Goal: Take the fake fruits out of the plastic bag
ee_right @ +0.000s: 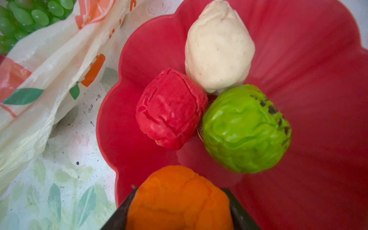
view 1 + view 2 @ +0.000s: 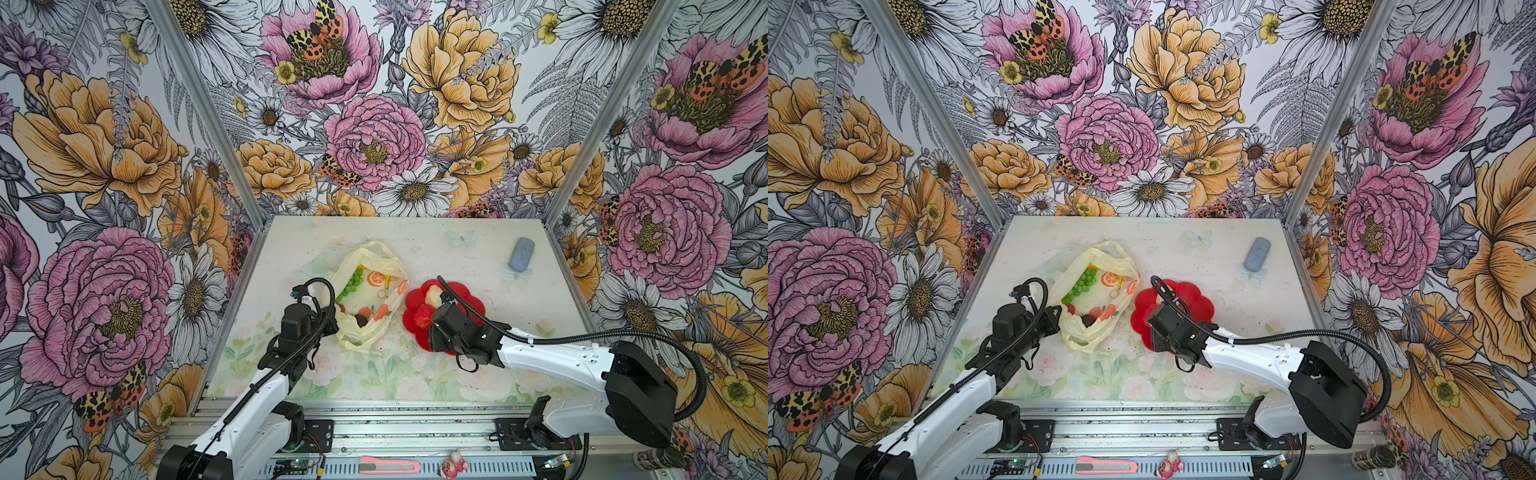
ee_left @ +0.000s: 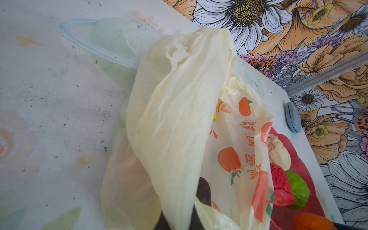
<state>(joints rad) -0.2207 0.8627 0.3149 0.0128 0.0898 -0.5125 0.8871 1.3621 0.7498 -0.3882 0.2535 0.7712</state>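
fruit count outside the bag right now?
4. On the red plate, clustered: cream piece, red piece, green fruit. The orange is held in the right pincer over the plate. The right arm may hide others.

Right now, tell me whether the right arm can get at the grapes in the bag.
Probably not yet: the right tool is shut on the orange over the plate. With that set down, the way looks free, since the left tool holds the bag open and the grapes lie uncovered.
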